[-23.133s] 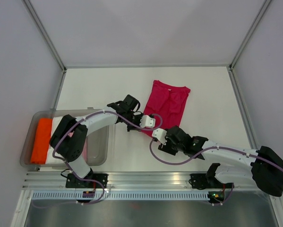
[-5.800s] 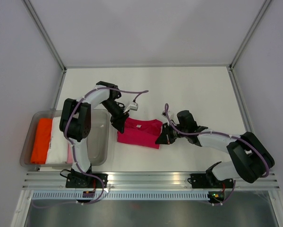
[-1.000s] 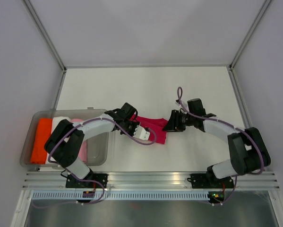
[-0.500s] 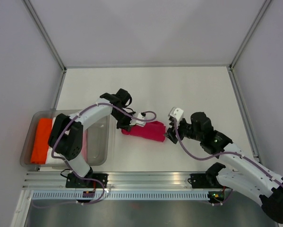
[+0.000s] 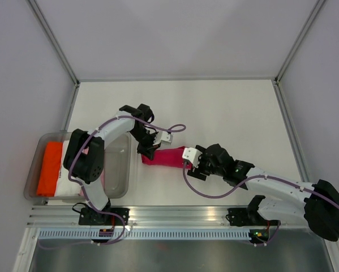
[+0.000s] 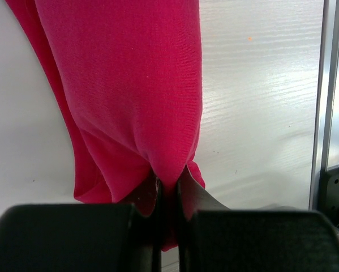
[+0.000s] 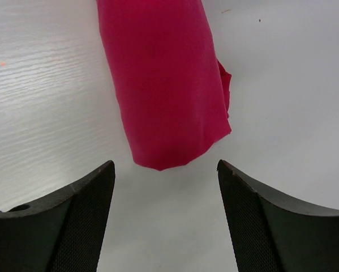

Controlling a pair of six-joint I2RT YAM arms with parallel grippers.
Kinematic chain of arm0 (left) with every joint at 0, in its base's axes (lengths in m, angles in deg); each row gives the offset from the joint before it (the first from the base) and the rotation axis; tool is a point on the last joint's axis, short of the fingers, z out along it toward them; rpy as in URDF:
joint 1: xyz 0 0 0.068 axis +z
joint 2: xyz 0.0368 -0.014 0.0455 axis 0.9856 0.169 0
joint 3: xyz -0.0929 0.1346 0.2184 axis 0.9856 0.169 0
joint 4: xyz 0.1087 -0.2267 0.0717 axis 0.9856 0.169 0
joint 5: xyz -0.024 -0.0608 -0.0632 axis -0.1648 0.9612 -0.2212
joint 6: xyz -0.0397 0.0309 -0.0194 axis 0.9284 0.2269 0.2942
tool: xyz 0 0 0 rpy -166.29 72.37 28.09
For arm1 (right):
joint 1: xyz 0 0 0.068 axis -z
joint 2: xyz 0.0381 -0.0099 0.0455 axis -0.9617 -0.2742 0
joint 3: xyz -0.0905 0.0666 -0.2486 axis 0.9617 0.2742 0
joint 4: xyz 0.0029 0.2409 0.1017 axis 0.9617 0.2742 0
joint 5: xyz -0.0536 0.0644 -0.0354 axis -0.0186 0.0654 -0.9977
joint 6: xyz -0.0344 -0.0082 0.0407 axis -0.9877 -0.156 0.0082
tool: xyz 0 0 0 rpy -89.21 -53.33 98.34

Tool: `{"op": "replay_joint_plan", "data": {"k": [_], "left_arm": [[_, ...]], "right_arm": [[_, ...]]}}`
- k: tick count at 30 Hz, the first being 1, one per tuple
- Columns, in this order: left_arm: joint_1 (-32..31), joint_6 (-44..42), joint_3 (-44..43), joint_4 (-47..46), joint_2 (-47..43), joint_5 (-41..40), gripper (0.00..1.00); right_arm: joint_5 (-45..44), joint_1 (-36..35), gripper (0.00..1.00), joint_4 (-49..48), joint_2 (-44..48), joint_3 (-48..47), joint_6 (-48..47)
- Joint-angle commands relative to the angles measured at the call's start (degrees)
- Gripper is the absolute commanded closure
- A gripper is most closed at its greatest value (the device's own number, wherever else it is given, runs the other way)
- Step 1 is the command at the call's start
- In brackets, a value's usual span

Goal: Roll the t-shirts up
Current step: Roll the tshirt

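Note:
The magenta t-shirt [image 5: 168, 157] lies on the white table as a short, loosely folded strip. My left gripper [image 5: 149, 150] is shut on its left end. In the left wrist view a fold of the magenta cloth [image 6: 124, 85] is pinched between the closed fingers of the left gripper [image 6: 168, 190]. My right gripper [image 5: 191, 164] stands open just off the strip's right end. The right wrist view shows that rounded end of the t-shirt [image 7: 161, 85] lying ahead of the open right gripper [image 7: 165, 165], touching neither finger.
A clear plastic tub [image 5: 124, 170] stands at the left with a folded orange cloth [image 5: 49, 168] and pale cloth inside. A metal rail [image 5: 180, 214] runs along the near edge. Grey walls close in the table.
The right gripper's jaws have opened wide and now sit off the strip's right end. The left gripper has stayed shut on the left end. The shirt is still a loosely folded strip.

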Motion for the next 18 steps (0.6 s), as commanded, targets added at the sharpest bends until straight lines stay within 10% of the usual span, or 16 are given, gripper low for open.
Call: {"op": "replay_joint_plan", "data": {"k": [1,8,9,10,12,18], "left_arm": [[0.31,0.28,-2.23,1.58,0.77,3.36,0.98],[0.23,-1.03,-2.32,1.58,0.16,1.96,0.98],[0.31,-1.12,-2.23,1.58,0.07,1.87,0.98],[0.4,-1.21,-2.06,1.67,-0.19,1.87,0.98],[0.58,-1.91,-1.53,1.67,-0.72,1.69,0.98],[0.66,-4.72,-0.82,4.47,-1.42,2.22,0.9]], "right_arm": [[-3.48,-0.21,0.21,-9.61,-4.12,0.95,-3.93],[-4.01,-0.03,0.25,-14.2,-14.33,-1.5,-4.46],[-4.01,-0.03,0.33,-13.42,-15.21,-2.38,-4.55],[-4.1,0.14,0.67,-11.32,-16.61,-3.26,-2.9],[-0.86,1.81,0.86,-5.98,-17.15,-6.24,-2.0],[13.62,5.68,1.0,3.96,-9.69,-8.44,-1.57]]}}
